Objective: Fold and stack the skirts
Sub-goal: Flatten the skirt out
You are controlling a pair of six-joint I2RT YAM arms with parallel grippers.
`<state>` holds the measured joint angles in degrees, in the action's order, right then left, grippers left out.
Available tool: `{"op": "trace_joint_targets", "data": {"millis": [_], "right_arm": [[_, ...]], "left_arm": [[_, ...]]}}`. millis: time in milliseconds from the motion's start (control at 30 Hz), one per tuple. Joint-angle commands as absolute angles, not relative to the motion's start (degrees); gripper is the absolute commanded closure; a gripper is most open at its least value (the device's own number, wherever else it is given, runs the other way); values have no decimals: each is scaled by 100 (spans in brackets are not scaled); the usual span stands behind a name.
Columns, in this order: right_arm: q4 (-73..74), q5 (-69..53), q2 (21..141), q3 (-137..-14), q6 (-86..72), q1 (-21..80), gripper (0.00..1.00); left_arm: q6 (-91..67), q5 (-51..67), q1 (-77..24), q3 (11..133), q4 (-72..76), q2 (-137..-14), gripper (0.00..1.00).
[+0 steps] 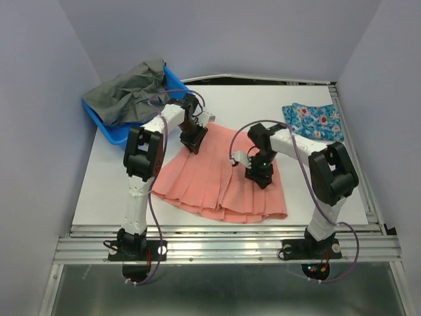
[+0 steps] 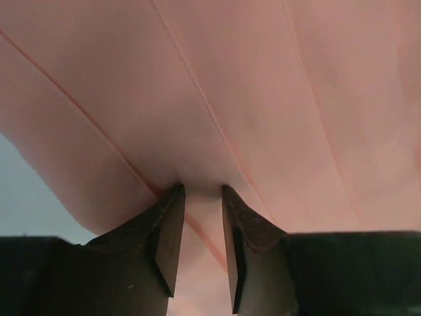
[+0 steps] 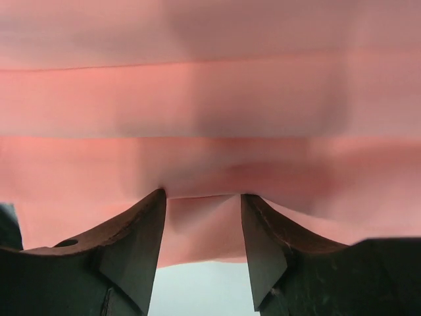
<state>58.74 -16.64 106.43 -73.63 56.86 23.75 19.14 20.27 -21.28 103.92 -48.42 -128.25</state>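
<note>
The pink skirt (image 1: 210,191) lies spread mid-bench, with its waist toward the far edge and its hem toward the near edge. Your left fingers (image 1: 194,141) are parted over its left side. Your right fingers (image 1: 258,176) are parted over its right half, nearer the hem.

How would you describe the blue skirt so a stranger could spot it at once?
Find the white table and look to its far right corner. The blue skirt lies there, apart from the pink skirt in the middle. Only it has small flowers; the basket at far left is plain blue.
</note>
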Motion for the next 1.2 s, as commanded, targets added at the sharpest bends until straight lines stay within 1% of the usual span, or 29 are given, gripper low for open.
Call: {"op": "trace_joint_targets", "data": {"millis": [0,33,100,133,167,200,233,267,300,333,367,400,433,467,533,600,633,733,833,933,967,1033,1067,1133,1167], "right_arm": [[6477,-2521,10327,-7242,5722,3294,45],[6512,-2688,10353,-7320,5591,3479,45],[6513,-2987,10476,-7496,5415,3830,44],[6504,-3345,10503,-7749,5257,4119,44],[6408,-3557,10503,-7891,5134,4226,44],[6312,-3916,10425,-8032,4715,4315,41],[6180,-4050,10372,-8364,4467,4315,39],[5944,-4174,10310,-8541,4230,4315,39],[5837,-4123,10240,-8691,4062,4315,39],[5749,-4044,10057,-8814,3808,4211,39],[5548,-3973,9933,-8920,3719,3871,39],[5433,-3868,9801,-8930,3587,3632,40],[5292,-3789,9582,-8904,3438,3360,41],[5178,-3649,9510,-8886,3480,2818,42],[5177,-3507,9466,-8851,3768,2331,45],[5177,-3350,9527,-8781,3928,1805,46],[5159,-3314,9667,-8763,4042,1697,47],[4966,-2857,10027,-8631,4279,1626,47],[4817,-2620,10703,-8692,4359,1626,49],[4851,-2514,11256,-8868,4447,1626,50],[4878,-2488,11346,-8868,4534,1626,50],[5000,-2435,11469,-8676,4893,1626,50],[5123,-2417,11496,-8588,5017,1626,50],[5701,-2382,11444,-8028,5481,1766,50],[5704,-2356,11382,-8024,5563,1767,50]], "left_arm": [[2127,2101,-2162,11529,-5677,-13278,60],[2144,2048,-2188,12045,-5756,-13689,60],[2346,2029,-2328,12557,-5809,-14070,60],[2486,2187,-2373,13169,-5992,-14437,60],[2583,2328,-2408,13436,-6029,-14597,58],[2601,2294,-2495,13891,-5951,-14790,56],[2645,2346,-2513,14061,-5898,-14827,52],[2689,2364,-2522,14115,-5793,-14792,44],[2663,2338,-2531,14080,-5601,-14696,41],[2506,2373,-2479,13828,-5155,-14347,39],[2470,2486,-2435,13651,-4976,-14109,33],[2409,2566,-2374,13423,-4748,-13863,31],[2147,2636,-2216,12925,-4268,-13304,29],[2023,2741,-2128,12659,-4054,-13011,27],[1777,2900,-1934,12010,-3641,-12274,26],[1714,3040,-1715,11639,-3499,-11597,23],[1723,3058,-1670,11263,-3446,-11375,22],[1740,3076,-1608,10584,-3296,-10490,20],[1705,3006,-1608,9505,-3505,-9943,22],[1819,2848,-1600,8862,-3743,-9625,26],[1854,2752,-1600,8459,-3744,-9563,27],[1950,2664,-1600,8009,-3727,-9475,29],[1960,2620,-1600,7920,-3709,-9483,30],[1986,2558,-1600,7796,-3648,-9544,30],[1986,2566,-1600,7796,-3630,-9588,30]]}}
